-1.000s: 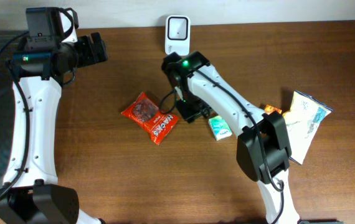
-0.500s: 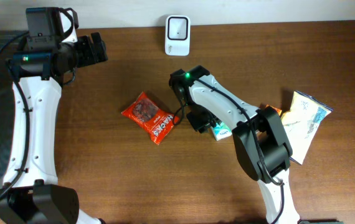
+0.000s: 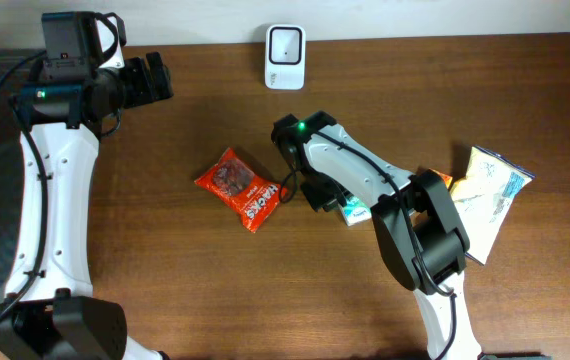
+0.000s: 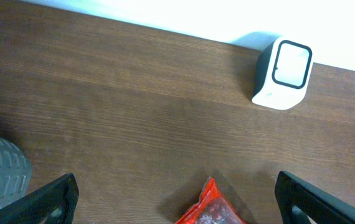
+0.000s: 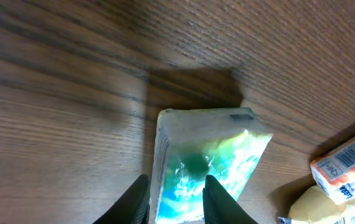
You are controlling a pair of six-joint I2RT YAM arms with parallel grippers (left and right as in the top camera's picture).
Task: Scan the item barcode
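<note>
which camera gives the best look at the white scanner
The left wrist view. There the white scanner is large and seen at an angle, with its dark-framed window and one side clear. The overhead view shows it small, from straight above. The right wrist view does not show it at all.

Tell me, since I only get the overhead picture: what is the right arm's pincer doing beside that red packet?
Observer: The right wrist view shows the right pincer at a green-and-white pack, one finger over it, the other beside its left edge. Whether it is squeezing, I cannot tell.
Operator: Any barcode showing?
Observer: Yes, on an orange-and-white box at that view's right edge.
Operator: And the left arm?
Observer: Its wrist view shows the left pincer wide open with nothing between its fingers, facing the white scanner.
</note>
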